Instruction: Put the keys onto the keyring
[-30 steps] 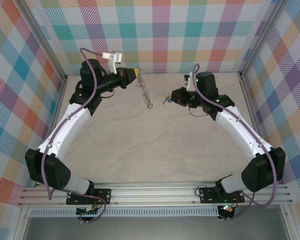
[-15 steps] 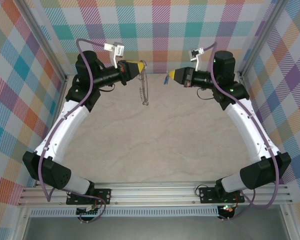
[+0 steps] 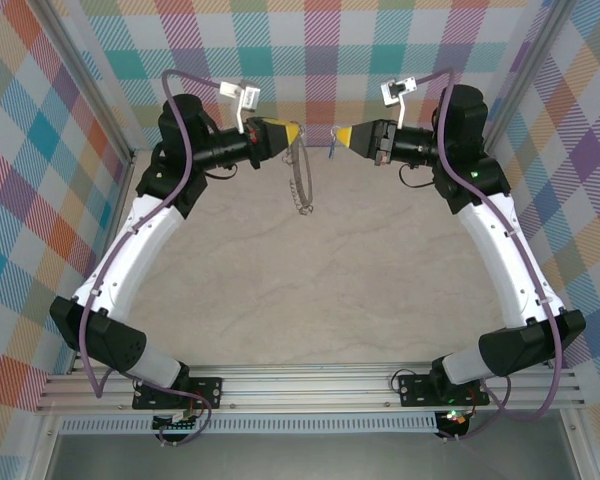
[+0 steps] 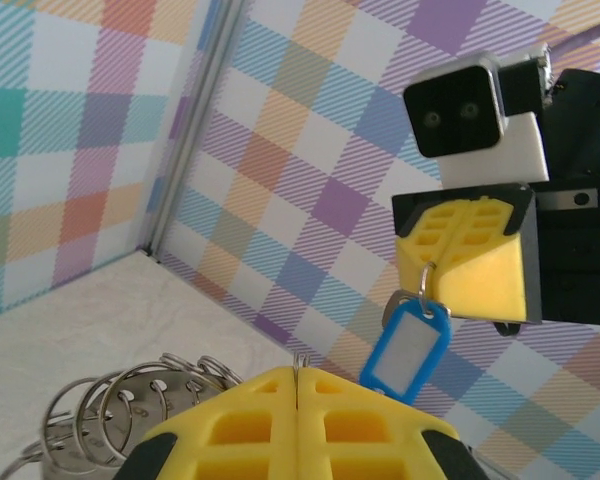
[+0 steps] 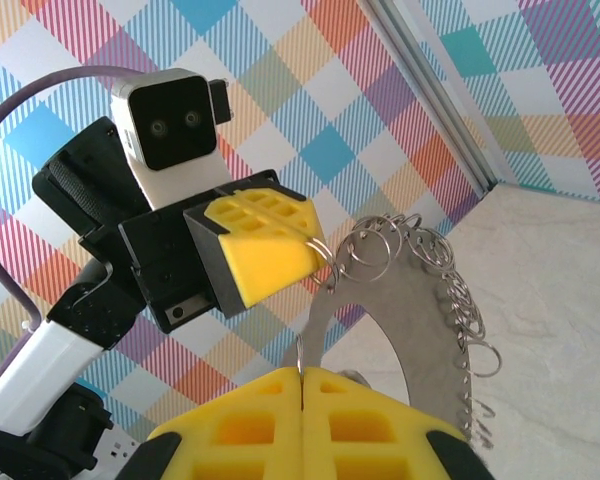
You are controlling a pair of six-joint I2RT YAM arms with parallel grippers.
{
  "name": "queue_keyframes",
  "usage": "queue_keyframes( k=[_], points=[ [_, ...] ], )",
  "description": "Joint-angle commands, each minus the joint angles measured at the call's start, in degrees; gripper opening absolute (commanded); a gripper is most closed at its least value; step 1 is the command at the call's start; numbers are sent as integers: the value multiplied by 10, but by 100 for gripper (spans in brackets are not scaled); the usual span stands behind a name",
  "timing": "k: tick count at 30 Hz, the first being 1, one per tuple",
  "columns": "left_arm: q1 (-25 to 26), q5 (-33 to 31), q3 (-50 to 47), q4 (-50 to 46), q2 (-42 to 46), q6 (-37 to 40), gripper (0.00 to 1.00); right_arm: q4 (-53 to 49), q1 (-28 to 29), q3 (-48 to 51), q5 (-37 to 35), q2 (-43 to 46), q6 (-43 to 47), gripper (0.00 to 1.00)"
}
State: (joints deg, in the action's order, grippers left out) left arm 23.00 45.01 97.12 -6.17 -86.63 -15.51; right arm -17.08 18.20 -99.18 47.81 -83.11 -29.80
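Plaid walls [image 3: 380, 60] around a beige marbled table [image 3: 310, 290]. Both arms are raised at the far side, tips facing each other, near but apart. Left claw [image 3: 297, 133] is clenched on the keyring [image 5: 420, 330], pinching a small loop at its top. The grey hoop hangs in the air above the table, with small loops fringing its edge. Right claw [image 3: 338, 136] is clenched on the keys [image 4: 408, 347], a small ring pinched between the yellow pads and a blue rectangular tag dangling below. In the top view the keys hang just beside the keyring's top, not touching it. The key blade can't be made out.
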Motion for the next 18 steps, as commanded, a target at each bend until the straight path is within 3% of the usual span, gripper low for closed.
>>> queue_keyframes(
  k=[1, 18],
  points=[
    [14, 23, 35, 7, 1, 16, 0, 23, 2, -8, -5, 3, -15, 0],
    [41, 1, 82, -18, 6, 114, 0, 10, 10, -20, -40, 20, -10, 0]
  ],
)
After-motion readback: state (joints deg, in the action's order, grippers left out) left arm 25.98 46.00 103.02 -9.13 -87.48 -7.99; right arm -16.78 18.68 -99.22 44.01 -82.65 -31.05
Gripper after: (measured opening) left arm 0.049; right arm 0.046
